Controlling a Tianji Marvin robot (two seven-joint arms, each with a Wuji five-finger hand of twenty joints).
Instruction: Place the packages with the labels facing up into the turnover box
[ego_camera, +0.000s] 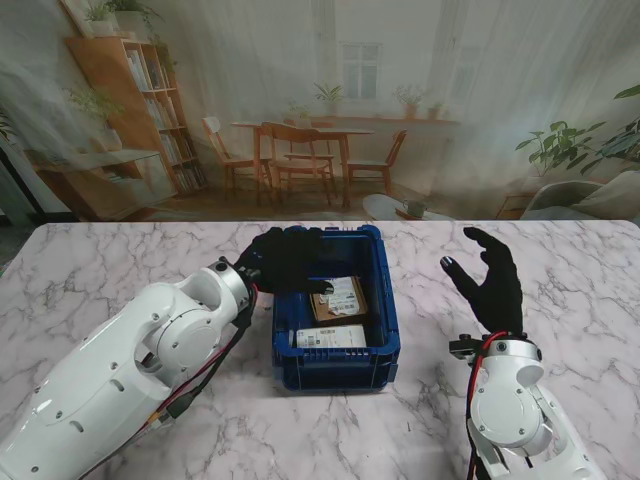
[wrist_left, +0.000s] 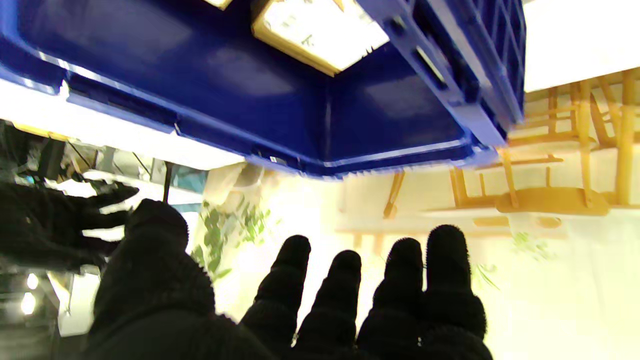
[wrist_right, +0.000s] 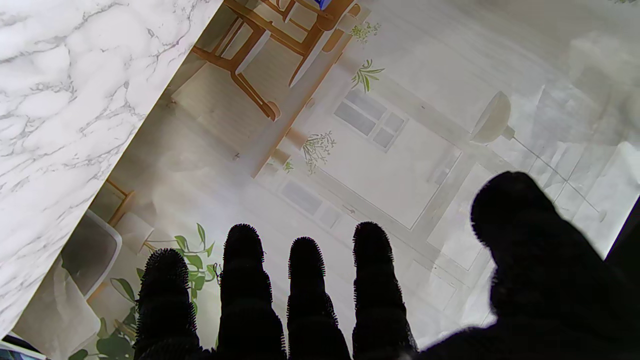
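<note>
Two packages: both lie inside the blue turnover box (ego_camera: 336, 372), white labels facing up.
Farther package (ego_camera: 339, 298): brown, with a white label, on the box floor toward the far half, partly hidden by the left hand.
Nearer package (ego_camera: 331, 337): flat, its white label with dark print showing, against the near wall of the box.
Turnover box position: on the marble tabletop (ego_camera: 90, 270), near the middle, between the two arms.
Left hand (ego_camera: 284, 262): black-gloved, reaching over the box's far left corner, above the farther package; its fingers (wrist_left: 343, 285) are extended side by side, thumb set apart, and hold nothing.
Left wrist view: the blue box wall (wrist_left: 250, 100) fills much of the picture, and a labelled package (wrist_left: 320, 35) shows inside it.
Right hand (ego_camera: 492, 280): black-gloved, raised over the bare tabletop to the right of the box, well apart from it; the fingers (wrist_right: 242, 280) are gently curved and slightly spread, thumb apart, holding nothing.
Right wrist view: only a marble tabletop edge (wrist_right: 60, 100) and the room backdrop beyond the fingertips.
</note>
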